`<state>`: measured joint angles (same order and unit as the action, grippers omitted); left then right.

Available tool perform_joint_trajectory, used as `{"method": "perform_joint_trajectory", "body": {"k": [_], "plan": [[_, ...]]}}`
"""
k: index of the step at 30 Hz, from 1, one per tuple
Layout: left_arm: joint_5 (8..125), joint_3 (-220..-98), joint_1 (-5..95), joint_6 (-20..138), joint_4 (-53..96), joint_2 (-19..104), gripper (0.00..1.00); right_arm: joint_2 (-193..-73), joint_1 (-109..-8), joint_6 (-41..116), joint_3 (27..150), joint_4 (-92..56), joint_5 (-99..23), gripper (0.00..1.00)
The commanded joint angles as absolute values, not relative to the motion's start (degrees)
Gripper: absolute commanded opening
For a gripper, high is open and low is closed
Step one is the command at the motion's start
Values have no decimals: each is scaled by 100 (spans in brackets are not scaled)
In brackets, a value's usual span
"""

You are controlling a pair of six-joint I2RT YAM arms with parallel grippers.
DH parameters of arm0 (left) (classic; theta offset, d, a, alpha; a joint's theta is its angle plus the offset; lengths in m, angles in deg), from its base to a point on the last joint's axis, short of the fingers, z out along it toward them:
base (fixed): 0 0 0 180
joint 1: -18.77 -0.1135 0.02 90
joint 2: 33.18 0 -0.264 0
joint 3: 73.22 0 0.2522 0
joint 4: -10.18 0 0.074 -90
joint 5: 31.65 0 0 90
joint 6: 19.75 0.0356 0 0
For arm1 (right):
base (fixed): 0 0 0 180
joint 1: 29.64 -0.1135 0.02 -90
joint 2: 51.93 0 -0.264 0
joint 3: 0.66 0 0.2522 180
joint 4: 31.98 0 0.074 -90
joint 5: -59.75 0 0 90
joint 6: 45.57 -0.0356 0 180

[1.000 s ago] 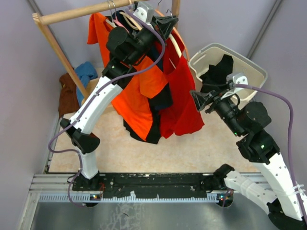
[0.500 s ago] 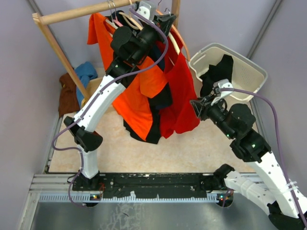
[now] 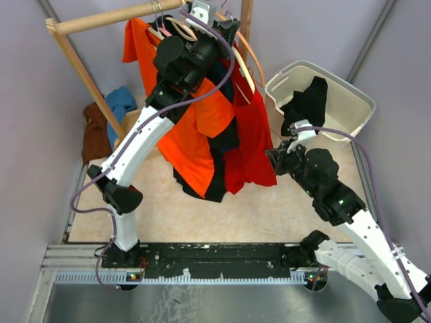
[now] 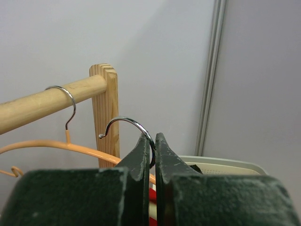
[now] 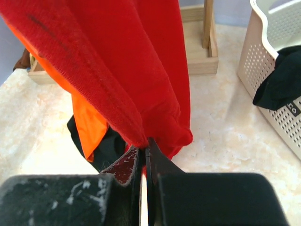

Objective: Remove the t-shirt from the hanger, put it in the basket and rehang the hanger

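A wooden clothes rail (image 3: 101,20) stands at the far left of the beige bench (image 3: 283,208), its bar carrying a bunch of garments. The red t-shirt (image 3: 252,134) hangs on the right of that bunch, beside an orange shirt (image 3: 202,128) and with a black garment (image 3: 214,192) showing lower down. To the right, near the shirt, sits a white perforated basket (image 3: 347,104) with a black cloth (image 3: 306,101) draped over its rim.

The right end effector (image 5: 143,157) is closed, pinching the red t-shirt's lower edge between its jaws. The left end effector (image 4: 151,147), up at the rail, is clamped on the wire neck of the hanger (image 4: 126,121). That hanger's hook seems to be clear of the bar, though the angle leaves this uncertain. Another hook (image 4: 66,96) sits over the bar beside it.
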<state>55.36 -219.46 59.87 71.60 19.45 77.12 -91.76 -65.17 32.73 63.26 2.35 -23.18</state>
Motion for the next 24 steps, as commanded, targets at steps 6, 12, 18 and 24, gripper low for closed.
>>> {"method": "perform_joint_trajectory", "body": {"k": [6, 12, 18, 24], "plan": [[5342, -22042, 5990, 7156, 1567, 6931, 0, -9705, -6559, 2498, 6041, 141, -1890, 0], [5279, -22052, 5966, 7193, 1540, 6843, 0, -9779, -6559, 2267, 5771, -101, -1904, 0], [5221, -22206, 5930, 7177, 1581, 6941, 0, -9597, -6559, 2217, 5556, -77, -1783, 0], [5130, -22278, 5886, 7137, 1543, 6976, 0, -9394, -6559, 2132, 5347, 108, -1683, 0]]}}
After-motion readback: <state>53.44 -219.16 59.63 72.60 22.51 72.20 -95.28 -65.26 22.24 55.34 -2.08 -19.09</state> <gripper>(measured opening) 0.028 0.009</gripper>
